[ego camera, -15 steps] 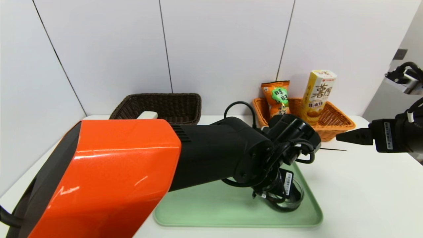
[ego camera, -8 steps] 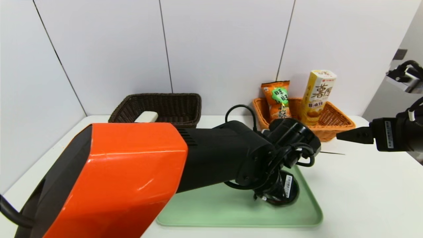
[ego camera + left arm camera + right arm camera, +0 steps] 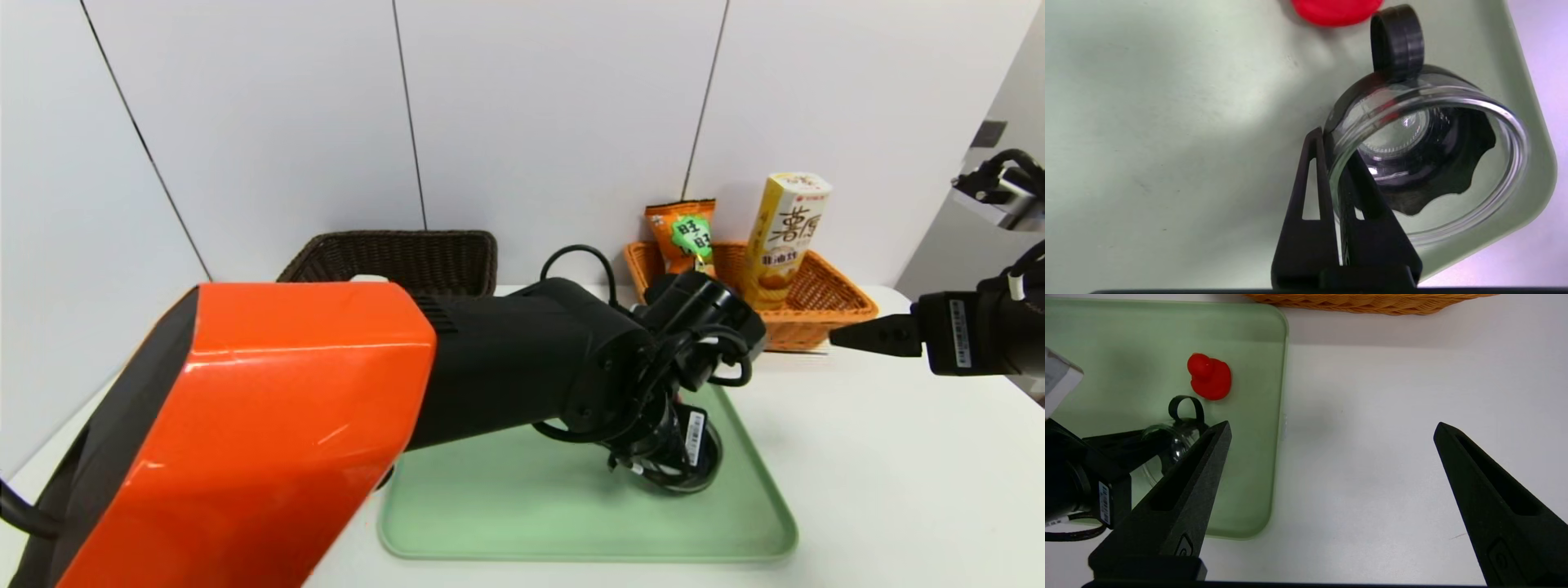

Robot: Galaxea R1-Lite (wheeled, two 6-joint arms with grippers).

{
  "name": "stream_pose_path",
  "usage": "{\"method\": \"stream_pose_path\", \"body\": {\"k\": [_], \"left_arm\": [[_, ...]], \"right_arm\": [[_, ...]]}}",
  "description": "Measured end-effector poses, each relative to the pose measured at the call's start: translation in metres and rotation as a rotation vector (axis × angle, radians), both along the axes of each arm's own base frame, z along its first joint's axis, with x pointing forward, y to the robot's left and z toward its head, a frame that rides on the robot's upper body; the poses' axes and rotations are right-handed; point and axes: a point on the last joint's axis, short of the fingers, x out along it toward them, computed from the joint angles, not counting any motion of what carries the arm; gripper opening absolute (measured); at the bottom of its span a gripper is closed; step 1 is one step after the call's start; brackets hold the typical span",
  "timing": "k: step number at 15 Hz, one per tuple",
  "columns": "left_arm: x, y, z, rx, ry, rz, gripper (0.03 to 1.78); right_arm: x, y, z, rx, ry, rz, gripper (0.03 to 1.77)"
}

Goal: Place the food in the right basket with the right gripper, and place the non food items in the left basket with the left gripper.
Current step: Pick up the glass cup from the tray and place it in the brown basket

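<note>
A clear glass cup [image 3: 1519,155] with a black loop handle [image 3: 1397,41] is over the right end of the green tray [image 3: 1167,122]. My left gripper [image 3: 1331,141] is shut on its rim, one finger inside and one outside. In the head view the left arm's wrist hides most of the cup [image 3: 709,474]. A red duck toy [image 3: 1210,377] lies on the tray just behind the cup. My right gripper [image 3: 1331,426] hangs open and empty over the bare table to the right of the tray, in front of the orange right basket [image 3: 824,302].
The orange basket holds an orange snack bag [image 3: 682,233] and a tall yellow box [image 3: 788,237]. The dark brown left basket [image 3: 424,261] stands at the back against the wall, behind my left arm. The left arm's orange upper part [image 3: 245,425] blocks the table's left half.
My left gripper has shut on the cup's rim, and the arm has shifted a little back and to the left with it. The right arm has stayed still.
</note>
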Motion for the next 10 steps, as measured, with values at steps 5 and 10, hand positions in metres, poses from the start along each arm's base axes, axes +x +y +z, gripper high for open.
{"method": "stream_pose_path", "body": {"k": [5, 10], "left_arm": [[-0.014, 0.023, 0.06, -0.148, -0.014, -0.054, 0.1], [-0.016, 0.089, 0.141, -0.323, -0.126, 0.006, 0.1]], "right_arm": [[0.0, 0.0, -0.001, -0.001, 0.003, 0.001, 1.71], [0.001, 0.0, 0.0, -0.002, 0.001, 0.001, 1.71]]}}
